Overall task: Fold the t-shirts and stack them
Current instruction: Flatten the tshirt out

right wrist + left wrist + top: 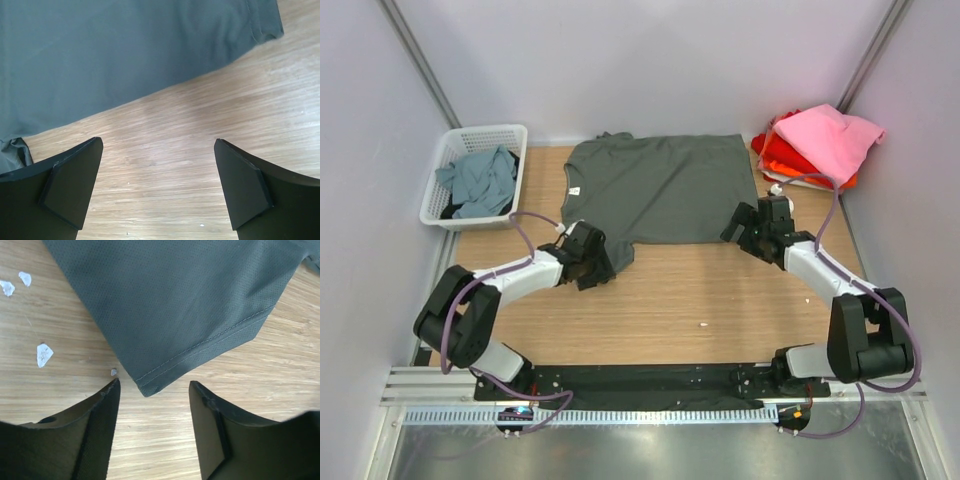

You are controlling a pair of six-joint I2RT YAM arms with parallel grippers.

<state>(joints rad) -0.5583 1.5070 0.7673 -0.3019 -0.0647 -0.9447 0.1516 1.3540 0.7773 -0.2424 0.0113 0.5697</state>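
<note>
A dark charcoal-grey t-shirt [660, 188] lies spread flat on the wooden table. My left gripper [600, 262] sits at its near-left sleeve. In the left wrist view the sleeve's stitched corner [165, 365] points at the gap of the left gripper [154, 384], whose jaws stand apart with that corner just between their tips. My right gripper [738, 230] hovers at the shirt's near-right edge. Seen from the right wrist, the right gripper [157, 141] is wide open over bare wood, and the shirt's edge [125, 65] lies just ahead. A pink t-shirt [830, 138] tops red and orange ones [782, 158] at the back right.
A white lattice basket [450, 215] at the back left holds a crumpled teal-grey t-shirt [480, 180]. Small white flecks [44, 354] lie on the wood left of the sleeve. Grey walls close in the table on three sides.
</note>
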